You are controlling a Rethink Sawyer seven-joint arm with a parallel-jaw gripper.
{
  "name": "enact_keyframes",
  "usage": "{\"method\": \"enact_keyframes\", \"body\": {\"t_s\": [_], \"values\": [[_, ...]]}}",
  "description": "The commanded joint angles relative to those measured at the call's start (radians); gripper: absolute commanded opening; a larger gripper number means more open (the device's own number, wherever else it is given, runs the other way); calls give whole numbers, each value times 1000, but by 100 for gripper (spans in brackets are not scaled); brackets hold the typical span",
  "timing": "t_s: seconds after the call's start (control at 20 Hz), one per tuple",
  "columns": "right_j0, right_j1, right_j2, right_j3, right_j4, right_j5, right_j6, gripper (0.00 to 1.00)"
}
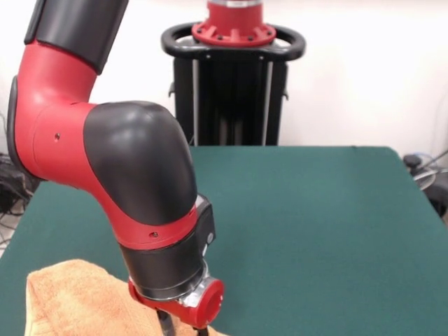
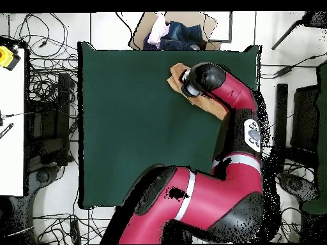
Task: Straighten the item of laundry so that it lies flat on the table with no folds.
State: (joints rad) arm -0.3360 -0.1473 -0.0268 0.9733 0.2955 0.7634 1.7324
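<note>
The orange-tan towel, the item of laundry (image 1: 70,299), lies bunched at the near left corner of the green table (image 1: 315,224), and the picture's bottom edge cuts it off. My gripper (image 1: 183,329) hangs below the red wrist, right at the towel's right side, mostly cut off by that same edge. From overhead, the towel (image 2: 174,75) shows near the table's (image 2: 128,115) top right corner. The arm covers most of it, and a tan strip peeks out along the forearm. The wrist hides the gripper there.
A cardboard box of clothes (image 2: 175,30) sits just past the table's top edge in the overhead view. A white bench (image 2: 13,115) stands at the left, with cables on the floor around it. Dark equipment (image 2: 306,121) stands to the right.
</note>
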Motion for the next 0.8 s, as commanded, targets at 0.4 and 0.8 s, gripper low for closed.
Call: {"method": "enact_keyframes", "body": {"t_s": [0.4,0.8], "values": [[-31,141,182,31,13,21,42,100],[-29,142,182,49,-7,-38,58,100]]}}
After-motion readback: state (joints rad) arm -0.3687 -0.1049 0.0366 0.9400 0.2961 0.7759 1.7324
